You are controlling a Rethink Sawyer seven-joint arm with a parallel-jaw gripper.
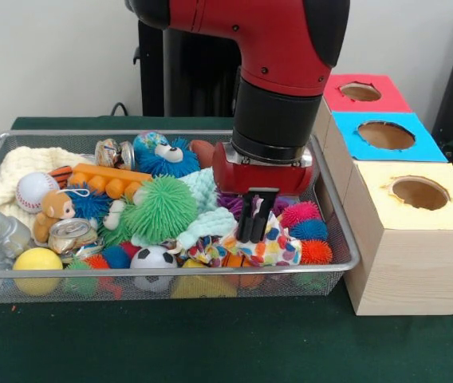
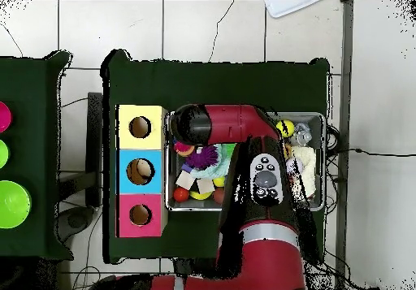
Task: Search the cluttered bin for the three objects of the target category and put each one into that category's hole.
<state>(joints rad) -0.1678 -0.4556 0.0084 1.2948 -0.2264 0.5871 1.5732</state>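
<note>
I've got the gripper hanging with jaws together, tips on the patterned cloth (target category unclear), boxes off toward picture-right.

Bright even indoor light, soft shadows, no glare.

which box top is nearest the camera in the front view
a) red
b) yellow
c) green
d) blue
b) the yellow-topped box sits lowest and largest in the front view, with the blue-topped box behind it and the red-topped box farthest back, all beside the wire bin.
</note>
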